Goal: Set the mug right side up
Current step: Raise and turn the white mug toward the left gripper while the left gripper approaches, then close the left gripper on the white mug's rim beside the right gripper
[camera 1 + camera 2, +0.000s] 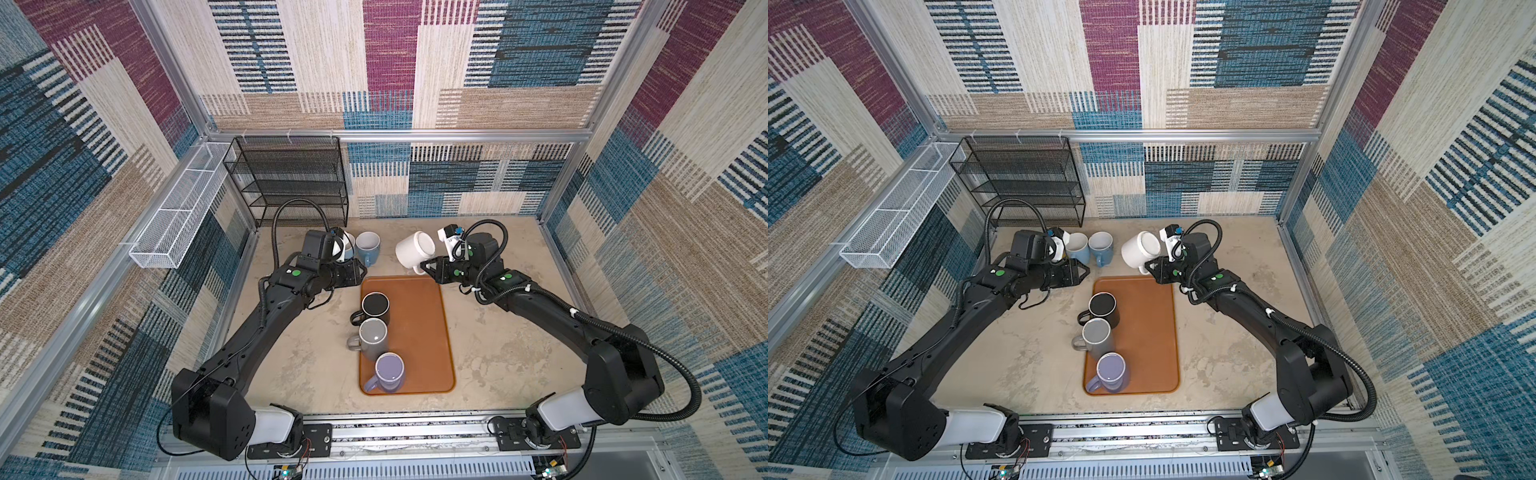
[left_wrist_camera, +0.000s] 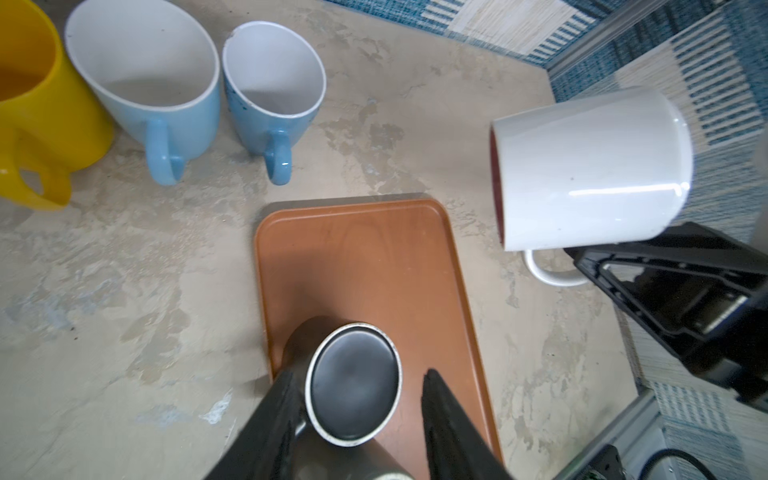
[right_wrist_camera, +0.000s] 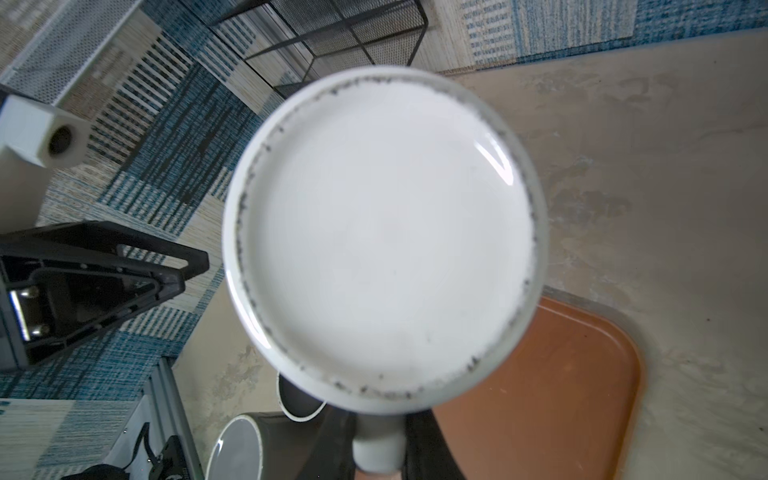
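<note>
We record two arms, the left arm (image 1: 257, 324) and the right arm (image 1: 544, 309), both in matt black moulded shells with rounded, boxy joint housings. Each carries a white segment (image 1: 272, 424) near its base and a green dot (image 1: 296, 273) on the forearm. Black corrugated conduit (image 1: 299, 201) runs along each arm; white ties (image 1: 527, 287) clip it on the right. A white bracket (image 1: 448, 239) sits at each wrist. The left gripper (image 1: 1086, 273) and right gripper (image 1: 426, 266) are black, with open triangular-framed fingers. The black base plates (image 1: 318, 434) show screws (image 1: 1045, 439) and thin red and black wires (image 1: 306, 451).
</note>
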You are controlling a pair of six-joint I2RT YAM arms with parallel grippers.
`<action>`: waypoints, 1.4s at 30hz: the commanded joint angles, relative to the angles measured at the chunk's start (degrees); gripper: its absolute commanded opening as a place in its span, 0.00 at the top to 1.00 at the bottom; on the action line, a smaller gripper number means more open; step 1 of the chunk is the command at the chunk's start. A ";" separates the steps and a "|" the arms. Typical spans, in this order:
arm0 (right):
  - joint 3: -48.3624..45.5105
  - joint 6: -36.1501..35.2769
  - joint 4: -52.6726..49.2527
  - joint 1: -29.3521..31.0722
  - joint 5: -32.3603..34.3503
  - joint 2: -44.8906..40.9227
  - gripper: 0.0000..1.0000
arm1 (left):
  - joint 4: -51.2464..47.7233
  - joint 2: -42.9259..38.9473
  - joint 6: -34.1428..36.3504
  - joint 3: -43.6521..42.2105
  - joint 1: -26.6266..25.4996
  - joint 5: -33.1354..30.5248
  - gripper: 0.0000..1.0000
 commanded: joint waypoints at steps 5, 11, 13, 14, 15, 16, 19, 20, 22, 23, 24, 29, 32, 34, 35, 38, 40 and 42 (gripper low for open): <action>-1.55 8.36 19.75 -1.60 -9.69 -2.32 1.00 | 15.76 -3.24 -5.61 -4.05 -0.03 12.59 0.54; -2.43 13.38 27.78 -2.41 -14.73 -2.61 1.00 | 30.44 -4.80 -11.81 -9.12 -0.21 19.04 0.54; -2.82 14.61 30.13 -2.38 -15.82 -2.66 1.00 | 36.09 -4.64 -14.68 -10.72 -0.47 20.73 0.54; -3.03 15.31 31.55 -2.35 -16.35 -2.68 1.00 | 38.84 -4.39 -16.00 -11.33 -0.66 21.42 0.54; -3.37 15.89 32.73 -2.46 -16.70 -2.79 1.00 | 40.73 -4.21 -17.15 -11.70 -0.85 21.91 0.54; -3.41 16.34 33.83 -2.50 -17.31 -2.79 1.00 | 42.96 -3.89 -18.11 -12.11 -1.17 22.27 0.55; -3.40 17.44 36.12 -2.48 -18.43 -2.65 1.00 | 47.29 -2.62 -19.72 -12.42 -2.28 23.25 0.55; -3.40 17.72 36.87 -2.47 -18.75 -2.60 1.00 | 48.92 -2.28 -20.20 -12.59 -2.70 23.48 0.56; -3.41 18.34 38.11 -2.46 -19.26 -2.43 1.00 | 52.40 -1.33 -21.77 -12.95 -3.31 24.06 0.56; -3.53 18.80 38.98 -2.49 -19.63 -2.34 1.00 | 54.26 -0.67 -22.89 -13.05 -3.52 24.57 0.56; -3.49 19.21 39.75 -2.47 -19.85 -2.35 1.00 | 56.04 -0.13 -23.84 -13.17 -3.69 24.99 0.56; -3.75 20.89 42.88 -2.48 -20.56 -2.33 1.00 | 62.97 2.02 -27.54 -13.69 -4.46 25.72 0.57; -3.85 21.67 44.30 -2.51 -21.03 -2.18 1.00 | 65.97 2.77 -27.65 -13.04 -5.36 25.85 0.58; -3.96 22.29 45.44 -2.43 -21.53 -1.86 1.00 | 67.38 3.13 -28.01 -12.83 -5.91 25.93 0.58; -4.06 22.64 46.11 -2.47 -21.68 -1.74 1.00 | 67.93 3.40 -28.23 -12.63 -6.14 26.08 0.59; -4.54 23.51 47.96 -2.51 -22.15 -1.48 1.00 | 70.28 4.06 -29.29 -12.35 -6.57 25.94 0.60; -4.85 23.99 48.84 -2.49 -22.57 -1.37 1.00 | 71.97 4.48 -30.34 -12.22 -6.73 25.82 0.61; -5.16 24.44 49.76 -2.47 -22.83 -1.38 1.00 | 73.24 5.01 -31.15 -11.92 -6.81 25.85 0.62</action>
